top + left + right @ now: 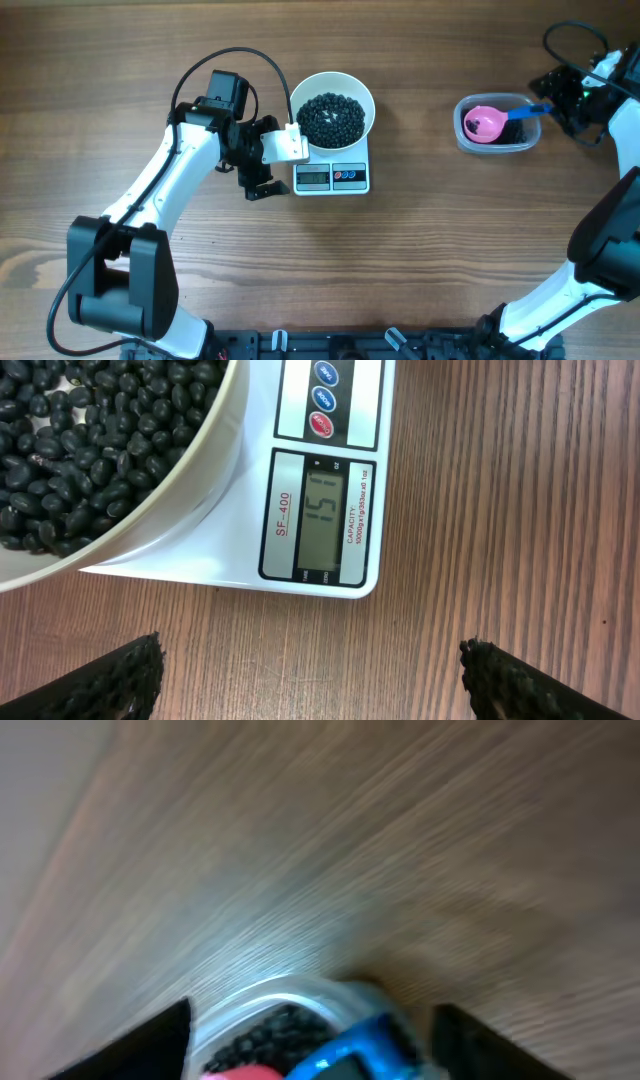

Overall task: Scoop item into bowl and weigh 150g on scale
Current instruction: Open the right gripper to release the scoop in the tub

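On one scale point(330, 179) sits one bowl point(367, 100) of beans point(332, 118); left fingers point(110, 680) and right fingers point(140, 1045) both spread.

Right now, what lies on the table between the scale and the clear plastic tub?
Nothing. In the overhead view, the stretch of table between the scale and the clear tub is bare wood.

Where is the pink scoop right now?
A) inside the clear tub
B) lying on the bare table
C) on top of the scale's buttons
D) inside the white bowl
A: the pink scoop sits in the clear tub, well apart from the white bowl that stands on the scale.
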Tool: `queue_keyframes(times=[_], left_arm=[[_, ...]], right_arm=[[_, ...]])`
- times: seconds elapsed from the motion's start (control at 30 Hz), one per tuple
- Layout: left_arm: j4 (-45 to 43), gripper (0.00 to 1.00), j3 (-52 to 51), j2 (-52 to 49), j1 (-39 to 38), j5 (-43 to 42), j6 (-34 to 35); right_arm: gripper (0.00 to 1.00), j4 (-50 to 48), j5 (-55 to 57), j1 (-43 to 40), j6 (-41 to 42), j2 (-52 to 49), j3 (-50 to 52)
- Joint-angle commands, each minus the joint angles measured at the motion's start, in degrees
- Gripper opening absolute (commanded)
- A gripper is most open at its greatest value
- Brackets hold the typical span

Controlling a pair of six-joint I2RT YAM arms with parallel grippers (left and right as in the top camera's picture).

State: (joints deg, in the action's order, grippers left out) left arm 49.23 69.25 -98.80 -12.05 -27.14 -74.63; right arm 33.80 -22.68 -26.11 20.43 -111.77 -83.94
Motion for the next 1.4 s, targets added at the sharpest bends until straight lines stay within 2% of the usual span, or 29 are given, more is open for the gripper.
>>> queue_keyframes(times=[0.0, 0.07, 1.37], left_arm=[[0.0, 1.00, -0.4, 0.4, 0.0, -1.3, 0.5], [0.0, 1.00, -0.4, 0.4, 0.0, -1.3, 0.5], [0.0, 1.00, -0.4, 0.4, 0.0, -1.3, 0.5]], right_arm=[[0.93, -0.2, 7.1, 0.2, 1.2, -0.9, 0.0], [1.00, -0.1, 7.9, 0.2, 1.2, -0.9, 0.0], [1.00, -0.2, 7.8, 0.2, 1.2, -0.9, 0.0]])
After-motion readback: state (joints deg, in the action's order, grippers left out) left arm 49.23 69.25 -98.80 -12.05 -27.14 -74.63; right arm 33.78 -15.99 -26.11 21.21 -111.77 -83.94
